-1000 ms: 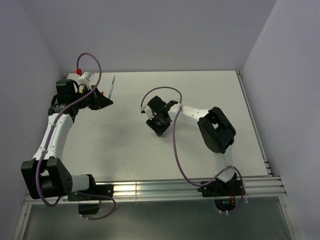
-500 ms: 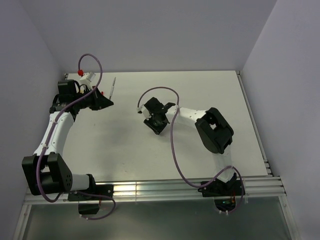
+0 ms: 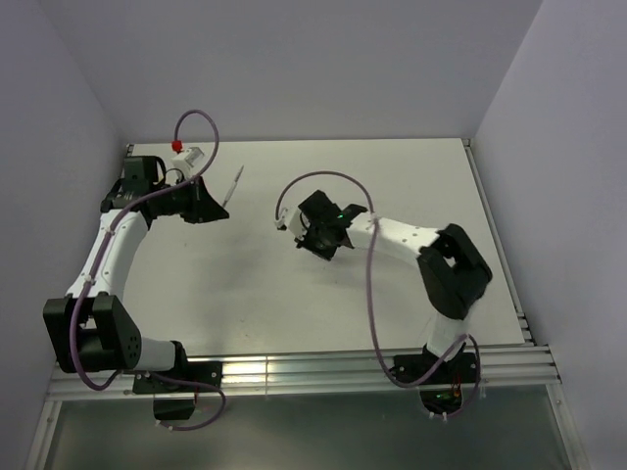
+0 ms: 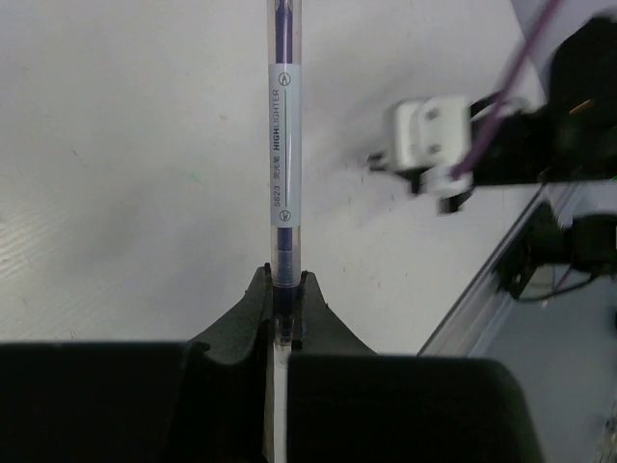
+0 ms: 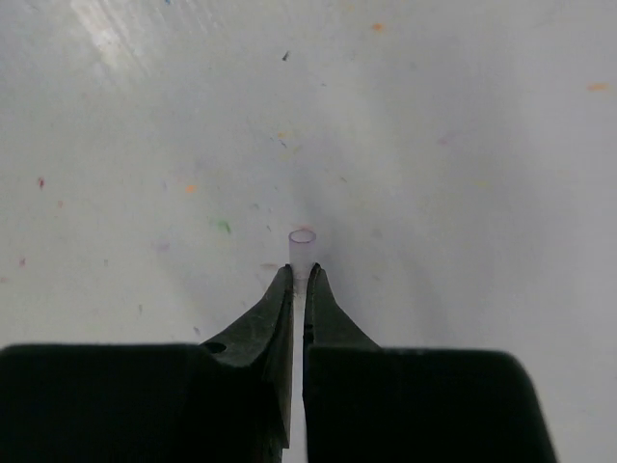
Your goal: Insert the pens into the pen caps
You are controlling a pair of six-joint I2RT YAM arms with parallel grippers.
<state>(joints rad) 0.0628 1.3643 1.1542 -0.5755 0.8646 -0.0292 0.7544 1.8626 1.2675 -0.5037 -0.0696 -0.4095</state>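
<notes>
Pen (image 4: 282, 145): thin, clear body, white label, dark core. The left gripper (image 4: 282, 289) is clamped on its near end and the rest juts straight out past the fingertips, above the table.

Cap (image 5: 302, 243): tiny clear tube. The right gripper (image 5: 299, 275) is pinched shut on its base, with the open mouth pointing away from the fingers.

From above, the pen (image 3: 234, 185) and the right gripper (image 3: 323, 235) are well apart, at mid-table.

Step in hand, as I judge it: bring the pen tip to the cap mouth.
- Put both axes on one line before closing the gap.
- The pen is held at one end only, so the far tip may wander. Go slowly.
- Little of the cap shows beyond the jaws, so push along its axis. A sideways nudge could pop it out.

Table (image 3: 421, 186): white and matte, with small coloured flecks (image 5: 223, 227) in the right wrist view. Metal rails (image 3: 323, 364) run along the near edge. Pale lilac walls (image 3: 294, 59) close in three sides.
</notes>
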